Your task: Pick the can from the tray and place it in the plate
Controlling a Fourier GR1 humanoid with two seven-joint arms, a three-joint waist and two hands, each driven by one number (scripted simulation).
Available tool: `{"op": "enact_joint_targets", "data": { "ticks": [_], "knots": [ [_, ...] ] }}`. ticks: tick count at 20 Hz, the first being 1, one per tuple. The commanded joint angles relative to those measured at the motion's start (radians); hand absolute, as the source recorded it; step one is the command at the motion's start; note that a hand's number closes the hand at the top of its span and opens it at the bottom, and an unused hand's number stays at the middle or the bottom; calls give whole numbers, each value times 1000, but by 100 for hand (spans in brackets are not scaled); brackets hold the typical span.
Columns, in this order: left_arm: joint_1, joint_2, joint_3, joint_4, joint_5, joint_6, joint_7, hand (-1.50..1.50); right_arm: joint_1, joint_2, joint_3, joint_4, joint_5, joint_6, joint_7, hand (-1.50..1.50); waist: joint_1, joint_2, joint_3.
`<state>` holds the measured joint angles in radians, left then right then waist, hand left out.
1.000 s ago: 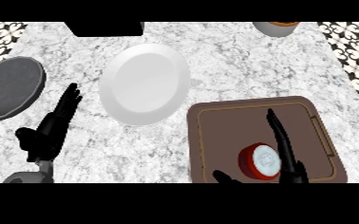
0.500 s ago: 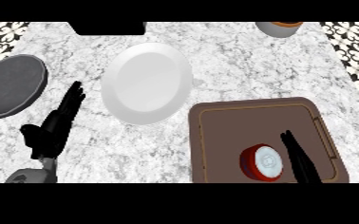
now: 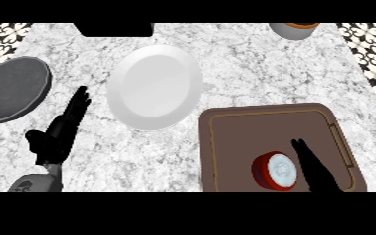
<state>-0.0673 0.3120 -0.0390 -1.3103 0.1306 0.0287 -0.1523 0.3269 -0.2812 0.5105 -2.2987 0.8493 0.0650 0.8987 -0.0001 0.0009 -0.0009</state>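
Observation:
A red can (image 3: 274, 171) with a pale grey top stands on the brown tray (image 3: 242, 139) near its front edge. My right hand (image 3: 317, 169) comes in from the lower edge just right of the can, fingers straight, open, close beside the can. The white plate (image 3: 155, 86) lies on the marble counter to the upper left of the tray. My left hand (image 3: 61, 128) rests open at the lower left, fingers pointing up, left of the plate.
A dark grey round pan or lid (image 3: 18, 87) lies at the left edge. A black block (image 3: 115, 29) sits at the back, and a grey cup with an orange rim (image 3: 294, 29) stands at the back right. Patterned tiles border both sides.
My right hand has drawn back toward the lower edge and shifted to the right of the can. The view has moved slightly; the left hand stays in place.

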Motion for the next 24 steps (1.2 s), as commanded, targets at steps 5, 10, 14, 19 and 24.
{"op": "enact_joint_targets", "data": {
  "ticks": [5, 10, 14, 19, 24],
  "knots": [
    [-26, 2, 32, -17, 5, -35, 43, 0, -93, 26, -36, 95, -18, 159, 118, -150, 1, 0, 1],
    [-3, 5, 59, -49, -7, -58, 58, 0, -157, 58, -97, 93, -105, 240, 141, -150, 2, -1, 1],
    [32, -62, 19, -60, -66, -19, 28, 0, -22, 32, -73, 158, -39, 110, -9, -150, -4, -2, 1],
    [21, -78, 26, -63, -82, -19, 34, 0, -199, 118, -71, 328, 29, 145, 64, -150, 3, -1, 1],
    [-7, -58, 86, -49, -58, -59, 52, 0, -122, 92, -121, 413, 36, 62, -66, -150, -2, -1, 1]
  ]
}}
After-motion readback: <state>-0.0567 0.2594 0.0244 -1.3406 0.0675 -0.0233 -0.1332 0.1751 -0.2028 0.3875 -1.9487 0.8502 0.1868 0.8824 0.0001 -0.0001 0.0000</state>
